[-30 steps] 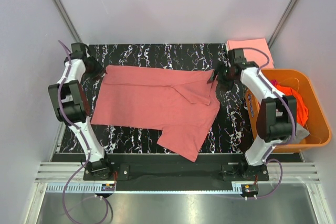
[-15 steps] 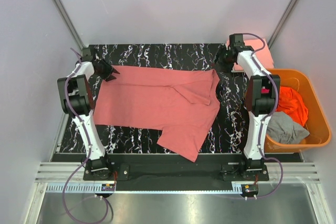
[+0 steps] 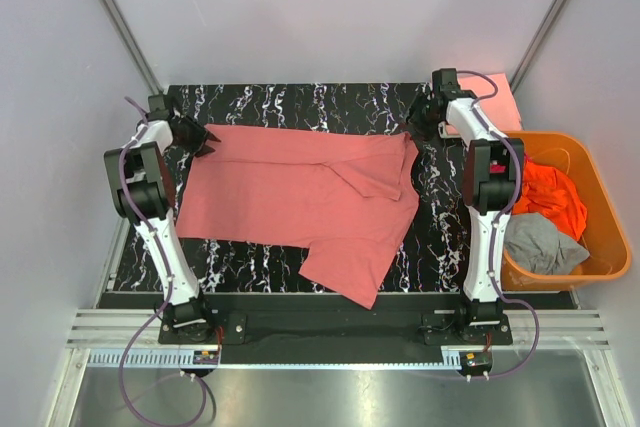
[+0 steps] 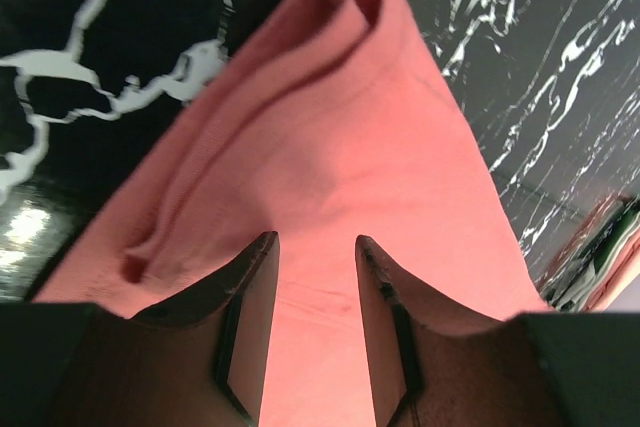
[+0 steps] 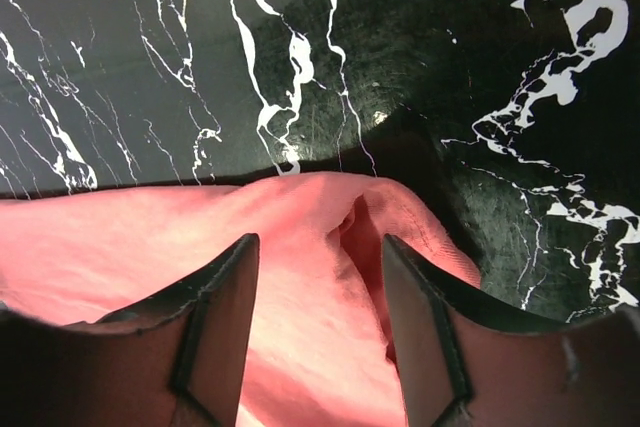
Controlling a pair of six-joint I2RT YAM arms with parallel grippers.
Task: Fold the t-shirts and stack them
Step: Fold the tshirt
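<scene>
No text, label, brand, number or sign legible in any of the three views, whether on cloth, table, basket or arms.

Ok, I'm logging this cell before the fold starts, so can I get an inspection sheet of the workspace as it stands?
Surface: black marbled table, bare around the spread shirt.
Job's things: salmon-pink t-shirt spread out, one sleeve hanging off the near edge; paler pink shirt folded at the far right corner; orange shirt and grey shirt in the orange basket.
Clutter: nothing seen.
Grippers: left tool open over the shirt's far left corner; right tool open over its far right corner.
Cables: purple cables along both arms, off the cloth.
Surroundings: plain white walls.
</scene>
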